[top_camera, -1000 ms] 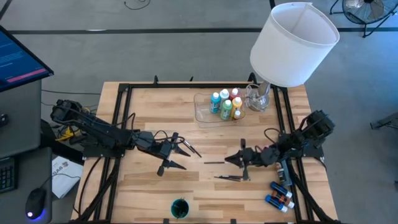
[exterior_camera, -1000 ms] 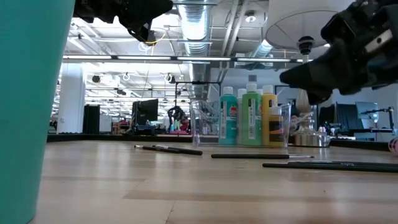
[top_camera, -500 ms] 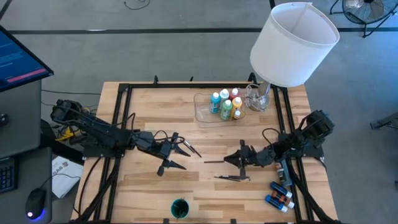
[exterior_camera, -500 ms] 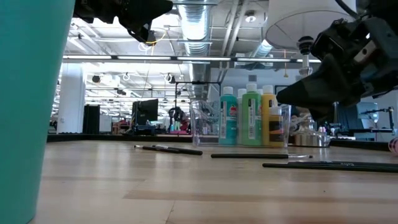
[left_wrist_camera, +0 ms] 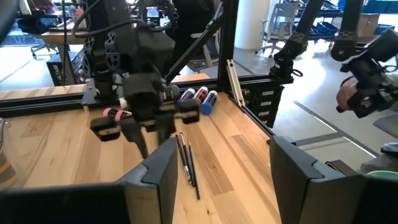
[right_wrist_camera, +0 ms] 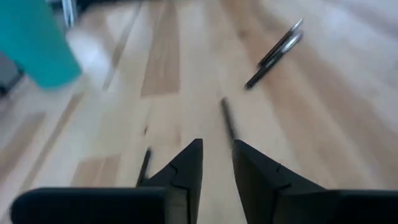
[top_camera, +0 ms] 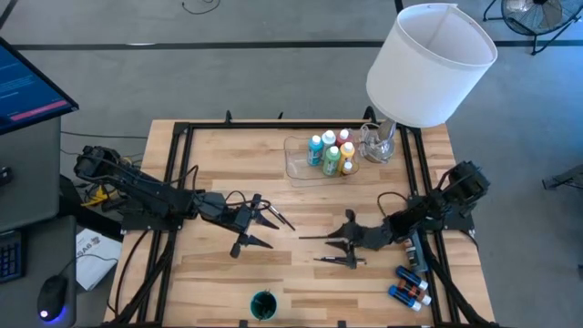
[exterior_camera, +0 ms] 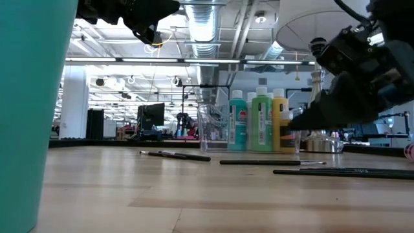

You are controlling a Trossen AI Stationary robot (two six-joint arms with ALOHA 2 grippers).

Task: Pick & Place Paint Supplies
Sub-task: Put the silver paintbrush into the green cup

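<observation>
Several white-capped paint bottles (top_camera: 330, 153) stand in a clear tray (top_camera: 296, 166) at the table's far side. Tiny coloured bottles (top_camera: 410, 284) lie near the right edge. Thin dark brushes lie flat on the wood: one (top_camera: 314, 237) at mid-table, a pair (top_camera: 335, 261) nearer, more (top_camera: 281, 219) by the left arm. My right gripper (top_camera: 339, 240) slants down low over the middle brush (right_wrist_camera: 227, 124), narrowly open, the brush running ahead of its gap. My left gripper (top_camera: 264, 221) hovers partly open above the left brushes (exterior_camera: 174, 155).
A teal cup (top_camera: 264, 305) stands at the near edge and fills the left of the low view. A big white lampshade (top_camera: 430, 64) and its glass lamp base (top_camera: 378, 141) sit at the far right corner. Black rails (top_camera: 173, 182) frame the table sides. Bare wood lies between the arms.
My right gripper has moved down, tipping its fingers lower toward the middle brush. The brushes and bottles have stayed where they were.
</observation>
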